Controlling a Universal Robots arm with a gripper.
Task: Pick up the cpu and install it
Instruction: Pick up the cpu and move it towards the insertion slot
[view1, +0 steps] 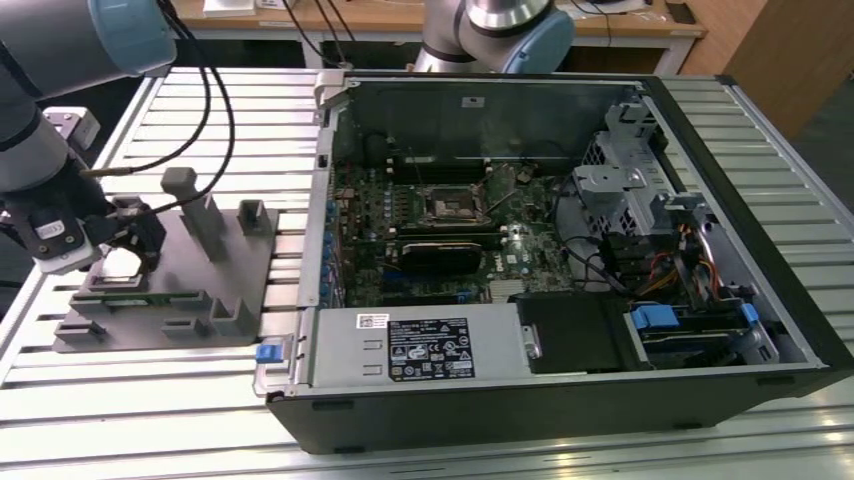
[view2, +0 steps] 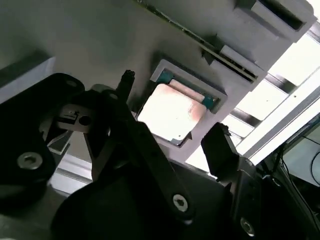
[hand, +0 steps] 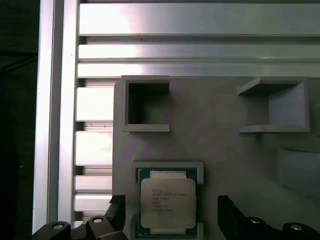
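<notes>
Silvery cpu (hand: 167, 202): lies flat in the grey holder (hand: 220, 145), directly between the fingers.
End effector (hand: 170, 200): spread, one finger either side, clear of its edges.

The exterior view is looking down from well back at the grey holder (view1: 147, 322) and the computer case (view1: 561, 250) beside it. Both wrist views are looking from close above the holder, sharing its cpu (hand: 166, 205) (view2: 170, 115): the first straight down, the second slanting.
</notes>
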